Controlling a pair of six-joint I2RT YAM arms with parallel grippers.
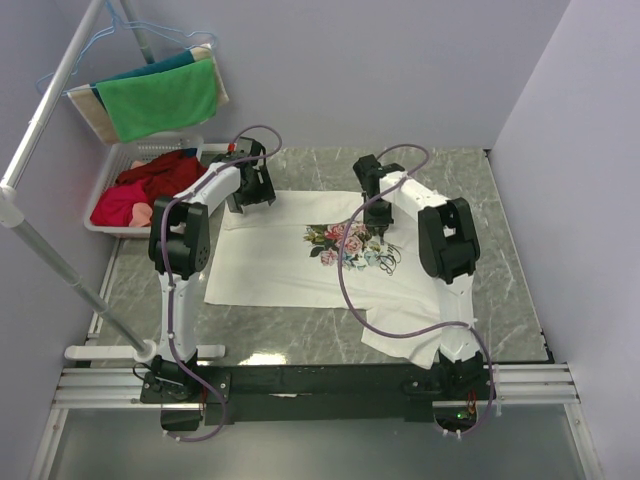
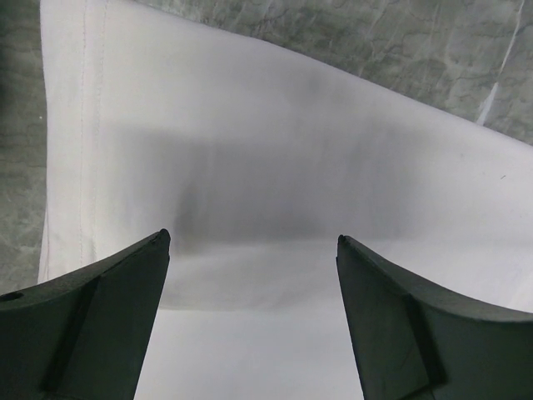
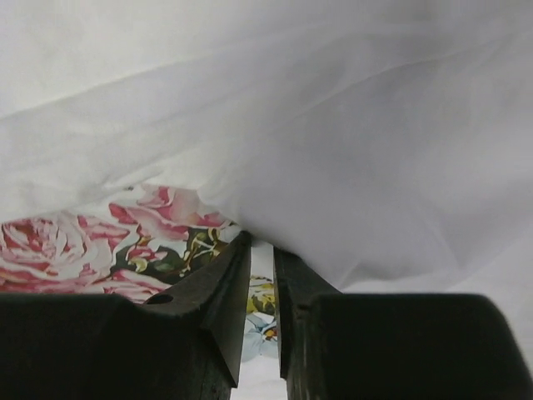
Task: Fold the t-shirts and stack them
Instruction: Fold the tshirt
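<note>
Folding the t-shirt, spread flat on the table; left end effector wide open over its far left edge; right end effector nearly closed at a raised fold by the rose print, grip unclear; next probably right pulling that fold and releasing it.

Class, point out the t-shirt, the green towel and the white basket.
t-shirt [image 1: 265,265], top view, on the plain white part of its body.
green towel [image 1: 160,100], top view, on the middle of the hanging cloth.
white basket [image 1: 150,152], top view, on its far wall.
</note>
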